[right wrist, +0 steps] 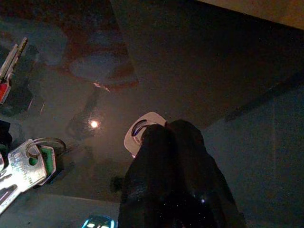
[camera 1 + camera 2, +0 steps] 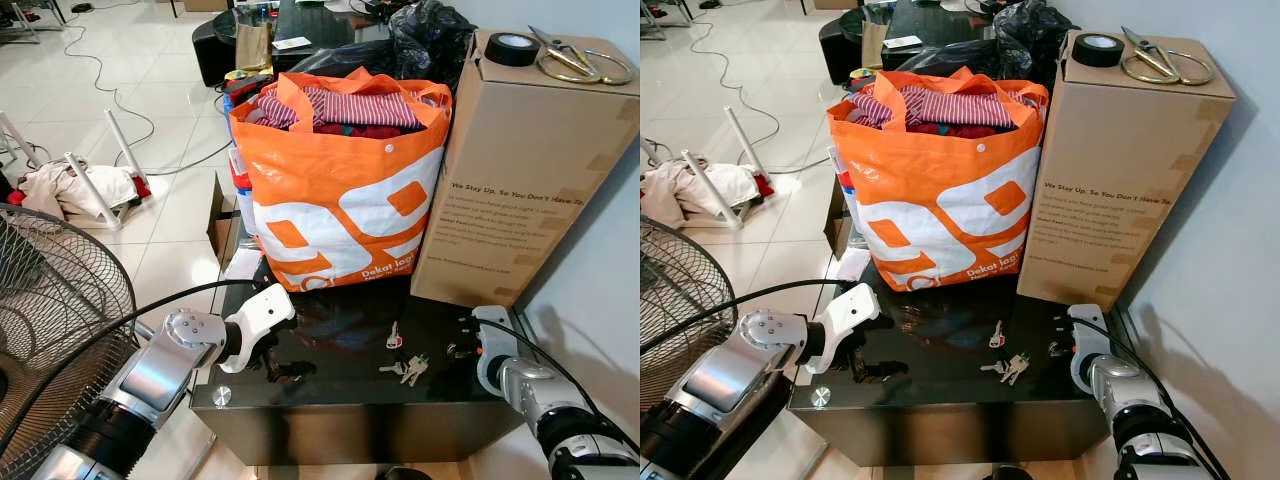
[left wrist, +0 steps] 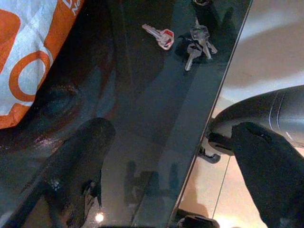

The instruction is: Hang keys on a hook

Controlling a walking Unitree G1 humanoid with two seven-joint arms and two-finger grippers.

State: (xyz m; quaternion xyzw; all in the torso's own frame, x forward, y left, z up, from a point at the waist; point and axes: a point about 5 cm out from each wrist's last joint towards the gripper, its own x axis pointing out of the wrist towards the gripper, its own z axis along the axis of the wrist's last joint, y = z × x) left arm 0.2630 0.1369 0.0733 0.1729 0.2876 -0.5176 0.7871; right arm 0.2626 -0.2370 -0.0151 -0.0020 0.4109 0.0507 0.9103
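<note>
A bunch of silver keys (image 2: 405,370) lies on the glossy black table (image 2: 330,400) near its front edge. A single key with a red head (image 2: 393,337) lies just behind the bunch. My left gripper (image 2: 275,365) hovers low over the table's left part, left of the keys, its two black fingers (image 3: 270,175) spread wide open with nothing between them. My right gripper (image 2: 462,350) is at the table's right end, right of the keys. Its fingers (image 1: 175,175) are shut together, with a small white piece (image 1: 140,135) at their tips. I cannot tell whether it is pinched.
A full orange shopping bag (image 2: 340,200) and a tall cardboard box (image 2: 520,170), carrying a tape roll (image 2: 512,48) and scissors (image 2: 575,60), stand along the table's back. A fan grille (image 2: 50,320) is at my left and a wall (image 2: 600,280) at my right.
</note>
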